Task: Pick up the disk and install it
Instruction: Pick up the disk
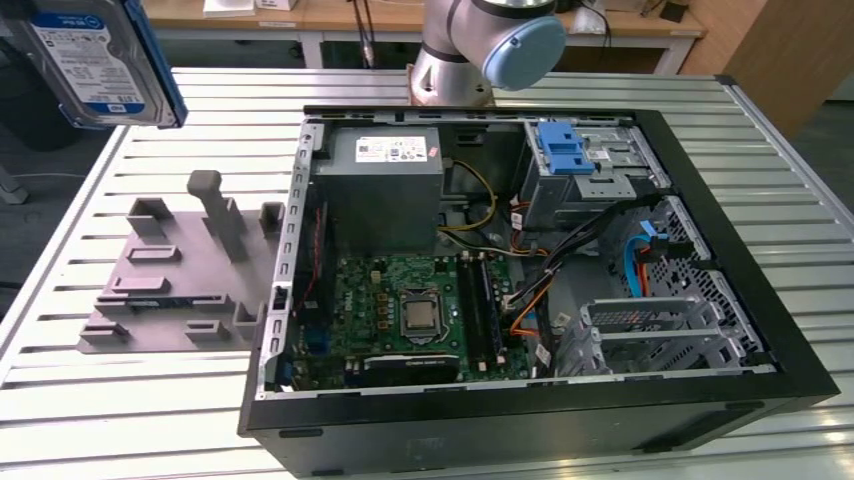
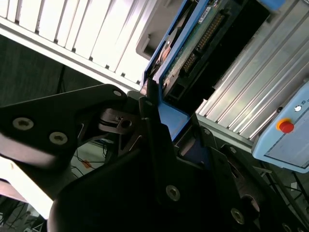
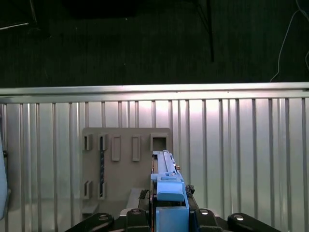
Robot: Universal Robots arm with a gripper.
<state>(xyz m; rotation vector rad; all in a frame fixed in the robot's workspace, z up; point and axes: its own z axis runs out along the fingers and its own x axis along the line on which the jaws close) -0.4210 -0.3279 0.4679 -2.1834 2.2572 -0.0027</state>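
Observation:
The disk (image 1: 100, 60), a silver-grey drive with a blue-and-white label in a blue carrier, hangs high above the table's far corner at the exterior view's left, over the grey fixture (image 1: 187, 270). In both wrist views my gripper (image 2: 161, 104) is shut on the blue carrier's end, its black fingers (image 2: 149, 125) pressed on either side. The first wrist view shows the disk (image 3: 164, 166) edge-on, standing out from the gripper (image 3: 170, 205) above the fixture (image 3: 120, 159) with its empty slots.
An open computer case (image 1: 747, 300) lies on the slatted metal table (image 1: 134, 420), with a power supply (image 1: 387, 190), a motherboard (image 1: 414, 310), a blue latch (image 1: 567, 150) on a bay and a metal cage (image 1: 667, 330). The arm's base (image 1: 481, 45) stands behind it. A pendant (image 2: 285, 130) lies nearby.

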